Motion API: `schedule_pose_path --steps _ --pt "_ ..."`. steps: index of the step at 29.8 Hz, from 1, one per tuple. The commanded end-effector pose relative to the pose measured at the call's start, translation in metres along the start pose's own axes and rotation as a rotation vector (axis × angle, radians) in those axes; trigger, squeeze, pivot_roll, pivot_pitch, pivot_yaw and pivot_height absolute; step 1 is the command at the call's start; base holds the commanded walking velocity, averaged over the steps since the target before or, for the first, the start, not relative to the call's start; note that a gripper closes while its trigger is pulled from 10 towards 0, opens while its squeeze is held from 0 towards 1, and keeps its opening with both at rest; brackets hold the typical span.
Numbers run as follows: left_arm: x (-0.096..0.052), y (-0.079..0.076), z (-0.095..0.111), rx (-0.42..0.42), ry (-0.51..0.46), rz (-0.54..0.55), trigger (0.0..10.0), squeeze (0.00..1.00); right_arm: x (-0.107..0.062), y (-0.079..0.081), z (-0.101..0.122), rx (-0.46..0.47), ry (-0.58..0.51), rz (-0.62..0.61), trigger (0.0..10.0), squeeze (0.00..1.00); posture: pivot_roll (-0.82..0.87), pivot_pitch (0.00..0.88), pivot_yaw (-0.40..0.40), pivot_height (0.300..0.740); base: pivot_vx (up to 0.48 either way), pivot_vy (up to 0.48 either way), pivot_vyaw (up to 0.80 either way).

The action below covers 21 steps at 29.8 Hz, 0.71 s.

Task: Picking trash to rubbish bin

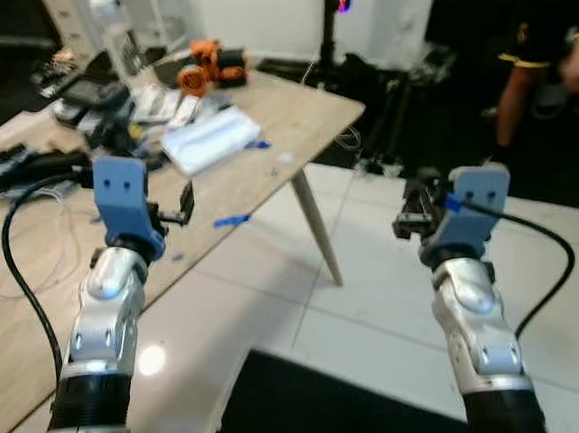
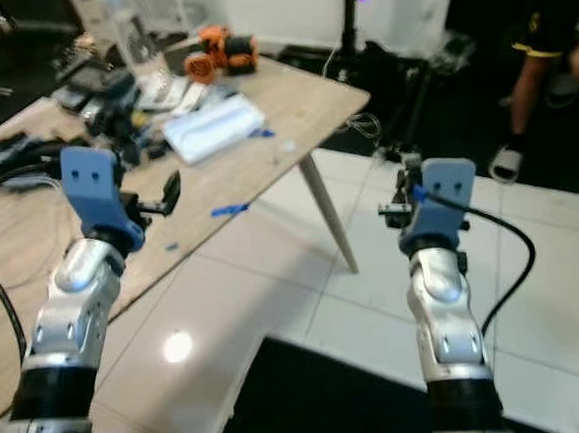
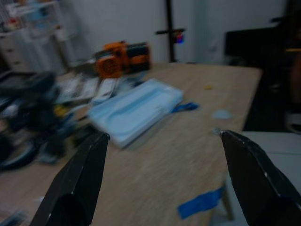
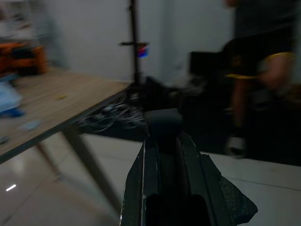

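Observation:
A blue scrap (image 1: 232, 221) lies near the edge of the wooden table (image 1: 312, 114); it also shows in the left wrist view, blue scrap (image 3: 201, 203). A light blue flat packet (image 1: 211, 137) rests further in on the table, with small bits (image 1: 283, 159) beside it. My left gripper (image 1: 183, 207) hovers over the table edge near the scrap, open and empty, its fingers (image 3: 80, 174) wide apart. My right gripper (image 1: 410, 217) is held over the white tiled floor to the right of the table, shut on a dark object between its fingers (image 4: 150, 169).
An orange tool (image 1: 212, 64), cables and dark clutter (image 1: 90, 102) crowd the table's far side. The table leg (image 1: 318, 224) slants down to the floor. A person (image 1: 547, 46) stands at the back right by dark bags. A black mat (image 1: 324, 404) lies on the floor below me.

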State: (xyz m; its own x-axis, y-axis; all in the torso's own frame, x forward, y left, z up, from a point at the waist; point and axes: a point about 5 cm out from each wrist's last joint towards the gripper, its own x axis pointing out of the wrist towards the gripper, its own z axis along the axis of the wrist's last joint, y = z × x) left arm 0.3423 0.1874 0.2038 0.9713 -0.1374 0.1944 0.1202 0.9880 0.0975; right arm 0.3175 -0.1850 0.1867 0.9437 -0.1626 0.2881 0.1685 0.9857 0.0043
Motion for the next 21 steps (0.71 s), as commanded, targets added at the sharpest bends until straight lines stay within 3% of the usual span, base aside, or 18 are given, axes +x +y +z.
schedule_pose_path --steps 1,13,21 --pt "-0.004 0.005 -0.004 0.015 0.015 0.006 10.0 0.0 -0.008 0.004 -0.012 0.012 0.04 0.012 10.0 0.0 0.01 0.121 0.077 0.74 0.0 0.0 -0.8" --pt "-0.007 0.005 -0.006 0.024 0.02 -0.005 10.0 0.0 -0.013 0.015 -0.02 0.043 0.063 0.033 10.0 0.0 0.04 0.118 0.078 0.74 0.0 0.0 -0.8" --pt "-0.009 -0.006 -0.008 0.038 0.029 -0.026 10.0 0.0 -0.009 0.019 -0.026 0.039 0.094 0.068 10.0 0.0 0.05 0.134 0.049 0.74 0.0 0.0 -0.8"
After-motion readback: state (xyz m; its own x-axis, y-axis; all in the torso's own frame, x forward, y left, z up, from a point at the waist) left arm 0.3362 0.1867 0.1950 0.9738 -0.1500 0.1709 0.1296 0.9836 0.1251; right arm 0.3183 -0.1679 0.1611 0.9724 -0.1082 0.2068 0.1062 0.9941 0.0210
